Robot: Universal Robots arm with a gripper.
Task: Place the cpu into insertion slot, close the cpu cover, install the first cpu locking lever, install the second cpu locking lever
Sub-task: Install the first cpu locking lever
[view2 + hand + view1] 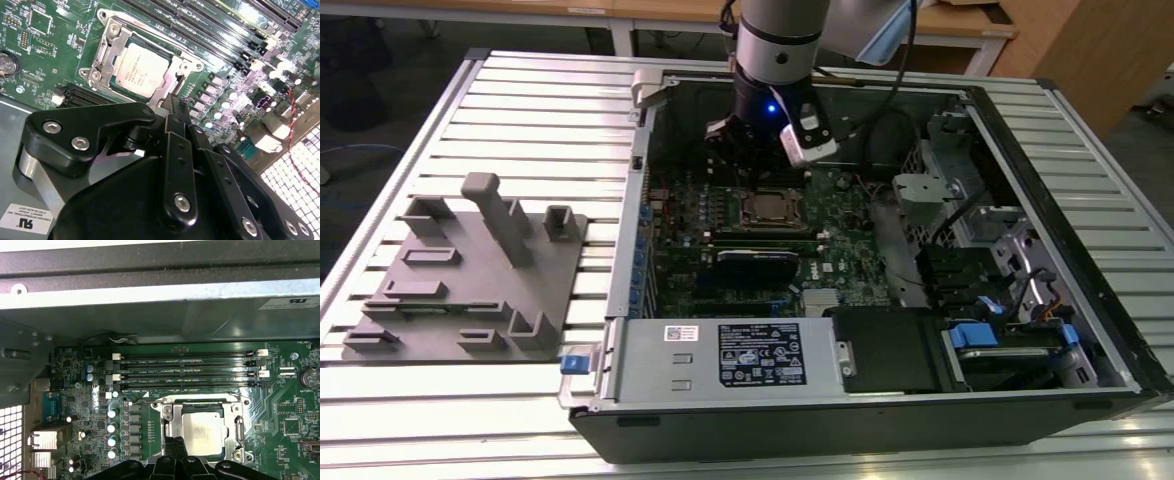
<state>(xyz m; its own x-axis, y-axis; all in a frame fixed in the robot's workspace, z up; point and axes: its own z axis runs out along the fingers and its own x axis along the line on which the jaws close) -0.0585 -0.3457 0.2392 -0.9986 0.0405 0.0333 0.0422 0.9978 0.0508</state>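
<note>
Arm (pixel 781 40) upright, wrist down inside open case (pixel 854 425), poised over green board (pixel 854 240) just behind socket. Counted: one cpu (pixel 137 70), one cover (pixel 111 50), one slot (pixel 200 412), more than four long memory slots (pixel 190 371), one grey fixture (pixel 467 280) on bench (pixel 520 90) at exterior view's left. Cpu seated in slot, cover down flat around it. Jaws drawn together, no gap seen; fingertips (pixel 172 107) at cover's edge, touching or just above, cannot tell. Nothing seen held.
</note>
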